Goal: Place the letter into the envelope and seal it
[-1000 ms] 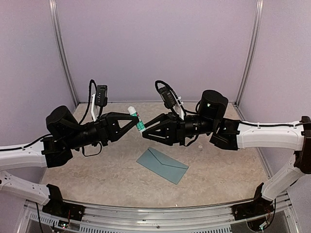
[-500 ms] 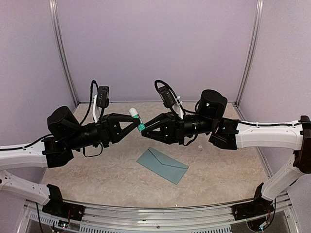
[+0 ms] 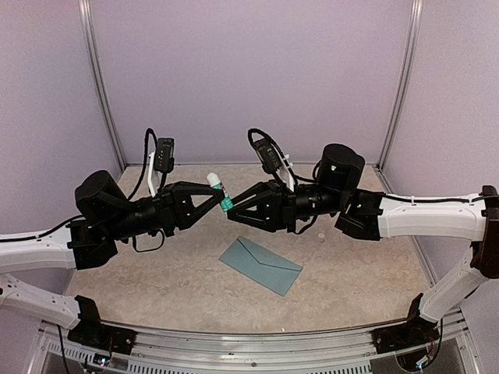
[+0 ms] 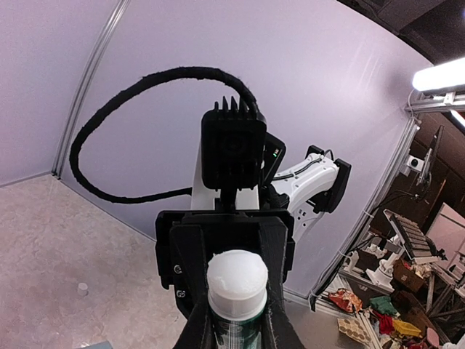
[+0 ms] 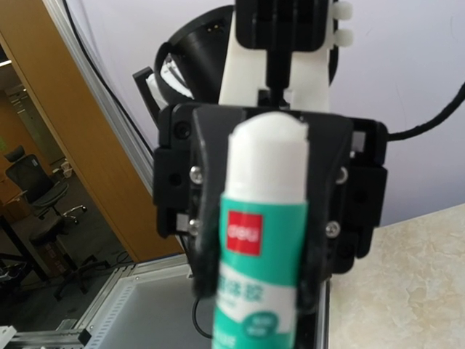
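1. The table [image 3: 156, 273] is where the work will end. Both arms are raised above its middle, and your next move is to close the right gripper on the stick.
2. The left gripper [image 3: 214, 195] reaches in from the left and is clamped across the body of the glue stick. You can see the left wrist view's own fingers pressed on either side of the tube.
3. The right gripper [image 3: 229, 209] reaches in from the right. Its tips meet the lower teal end of the stick. You cannot tell from these views whether its jaws are really pinching that end or only touching it.
4. The envelope [image 3: 261, 265] lies flat on the table, below the two grippers and nearer to you. Its flap face is up and the flap is folded down. Its long axis runs diagonally from far-left to near-right. Its far-left corner sits almost under the point where the grippers meet, and the rest lies beneath the right gripper. The right arm is therefore closer to it, though the left one has the sure hold on the glue. No loose letter is in view.
5. The glue stick [image 3: 214, 183] is held in the air at a tilt, white end up and to the left, teal end down and to the right.
6. A small white piece [image 3: 320, 238], possibly the cap, rests on the table under the right arm, well apart from the envelope.
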Action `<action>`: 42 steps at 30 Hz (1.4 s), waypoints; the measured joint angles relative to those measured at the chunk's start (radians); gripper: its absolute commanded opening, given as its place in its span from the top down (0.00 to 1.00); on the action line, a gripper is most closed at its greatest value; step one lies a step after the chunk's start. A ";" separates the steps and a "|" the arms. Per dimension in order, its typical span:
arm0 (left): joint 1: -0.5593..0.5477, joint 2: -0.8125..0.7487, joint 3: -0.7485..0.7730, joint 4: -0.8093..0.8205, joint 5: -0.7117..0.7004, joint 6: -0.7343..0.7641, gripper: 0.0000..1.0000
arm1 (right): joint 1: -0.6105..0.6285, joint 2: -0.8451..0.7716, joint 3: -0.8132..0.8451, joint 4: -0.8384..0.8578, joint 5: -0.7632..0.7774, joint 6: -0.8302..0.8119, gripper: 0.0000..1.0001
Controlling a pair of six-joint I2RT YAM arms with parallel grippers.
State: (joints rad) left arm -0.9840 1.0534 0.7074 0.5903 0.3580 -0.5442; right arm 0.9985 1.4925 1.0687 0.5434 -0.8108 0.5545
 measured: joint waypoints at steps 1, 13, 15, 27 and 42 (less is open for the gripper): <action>0.000 0.000 0.000 0.000 0.000 0.000 1.00 | 0.000 0.000 0.000 0.000 -0.001 0.000 0.67; 0.000 -0.003 0.000 0.000 -0.008 0.000 1.00 | 0.000 0.000 -0.005 -0.003 0.000 -0.011 0.67; 0.000 -0.003 0.000 0.000 -0.008 0.000 1.00 | 0.000 0.000 -0.006 -0.006 0.002 -0.013 0.68; 0.000 -0.007 0.000 -0.001 -0.014 0.007 1.00 | 0.000 0.000 -0.008 -0.014 0.018 -0.012 0.90; -0.012 0.018 0.036 -0.110 -0.280 0.030 1.00 | 0.078 -0.036 0.114 -0.401 0.541 -0.219 0.93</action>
State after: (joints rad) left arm -0.9962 1.0710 0.7437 0.4801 0.0776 -0.5144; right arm 1.0767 1.4563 1.1831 0.1429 -0.2699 0.3351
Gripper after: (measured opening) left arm 0.152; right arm 0.153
